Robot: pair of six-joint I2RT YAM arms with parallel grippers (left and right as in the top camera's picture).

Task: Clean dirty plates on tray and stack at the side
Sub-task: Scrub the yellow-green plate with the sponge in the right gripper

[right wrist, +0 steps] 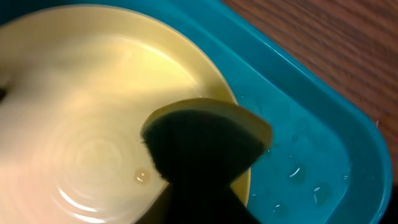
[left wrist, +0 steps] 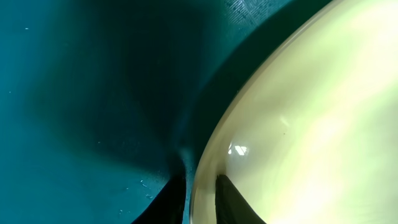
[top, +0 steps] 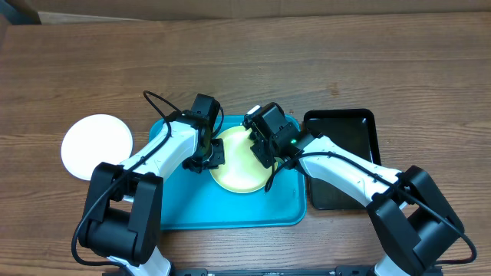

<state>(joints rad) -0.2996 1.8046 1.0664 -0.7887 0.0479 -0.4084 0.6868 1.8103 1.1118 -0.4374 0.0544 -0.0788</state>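
Observation:
A pale lime-green plate (top: 238, 172) lies on the turquoise tray (top: 215, 207). My left gripper (top: 213, 156) is part open around the plate's left rim. In the left wrist view its fingers (left wrist: 200, 200) straddle the rim of the plate (left wrist: 311, 124) above the tray floor (left wrist: 74, 93). My right gripper (top: 265, 152) is shut on a dark sponge with a yellow edge (right wrist: 205, 140). It holds the sponge on the right part of the plate (right wrist: 93, 112), near the rim. The plate is wet, with a water drop. A white plate (top: 96, 146) lies on the table left of the tray.
A smaller black tray (top: 341, 157) lies just right of the turquoise tray, under my right arm. Water drops sit on the turquoise tray's floor (right wrist: 311, 162). Bare wooden table (top: 322, 61) lies behind both trays.

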